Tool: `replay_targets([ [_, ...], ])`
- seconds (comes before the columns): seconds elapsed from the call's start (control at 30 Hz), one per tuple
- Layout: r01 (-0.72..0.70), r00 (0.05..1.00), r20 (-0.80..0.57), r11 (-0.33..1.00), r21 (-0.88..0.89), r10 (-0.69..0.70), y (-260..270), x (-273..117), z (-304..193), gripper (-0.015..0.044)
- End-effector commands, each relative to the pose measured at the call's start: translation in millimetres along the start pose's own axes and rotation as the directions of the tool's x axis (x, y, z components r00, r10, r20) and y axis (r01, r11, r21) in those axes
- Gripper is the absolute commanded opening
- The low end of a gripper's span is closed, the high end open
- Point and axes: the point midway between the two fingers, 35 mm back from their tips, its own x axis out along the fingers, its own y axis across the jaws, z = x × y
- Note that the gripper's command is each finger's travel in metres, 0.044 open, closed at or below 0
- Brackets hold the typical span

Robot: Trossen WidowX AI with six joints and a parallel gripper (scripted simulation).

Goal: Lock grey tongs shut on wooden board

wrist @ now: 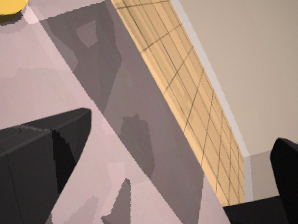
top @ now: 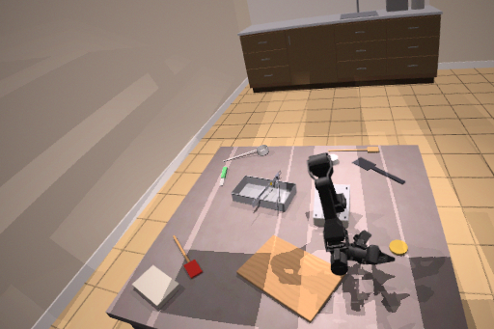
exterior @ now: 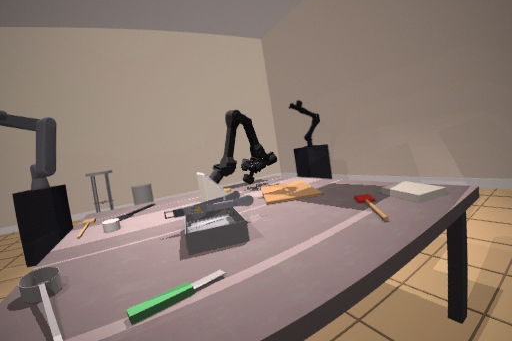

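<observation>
The grey tongs (top: 262, 194) (exterior: 220, 204) lie across the roasting tin (top: 242, 200) (exterior: 216, 240), resting on its rim. Their two arms are spread apart, with the hinge end over the tin's back side in the top view and the arm ends toward its front. The wooden board (top: 260, 267) (exterior: 290, 195) lies flat and bears nothing but shadow. My gripper (wrist: 185, 133) is open, with nothing between its fingers. In the top view it is above the table, right of the board and far from the tongs. The tongs are out of the wrist view.
A yellow disc (top: 398, 247) lies near the gripper. A red-headed tool (top: 193, 268) and a pale block (top: 155, 286) lie left of the board. A green-handled tool (top: 224, 173) lies left of the tin. A black spatula (top: 381, 172) and a strainer (top: 262, 150) are at the back.
</observation>
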Motion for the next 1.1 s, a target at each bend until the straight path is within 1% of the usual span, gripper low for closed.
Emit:
replay_targets([
  [0.0, 0.000, 1.000, 0.000, 1.000, 0.000, 0.000, 0, 0, 0, 0.0426],
  [0.03, -0.001, 1.000, -0.002, 1.000, 0.004, 0.001, 0, 0, -1, 0.0440],
  [0.37, -0.019, 0.993, -0.107, 0.982, 0.188, 0.040, -2, -12, -35, 0.0440],
  [0.57, 0.011, 0.969, -0.236, 0.936, 0.351, 0.077, -8, -30, -68, 0.0440],
  [0.73, 0.088, 0.909, -0.399, 0.882, 0.464, 0.119, -13, -67, -101, 0.0440],
  [0.93, 0.248, 0.775, -0.607, 0.800, 0.546, 0.174, -18, -128, -139, 0.0440],
  [0.97, 0.286, 0.751, -0.635, 0.777, 0.561, 0.182, -19, -139, -144, 0.0440],
  [1.03, 0.339, 0.749, -0.637, 0.719, 0.606, 0.184, -24, -142, -148, 0.0440],
  [1.07, 0.366, 0.724, -0.662, 0.705, 0.607, 0.194, -24, -151, -151, 0.0440],
])
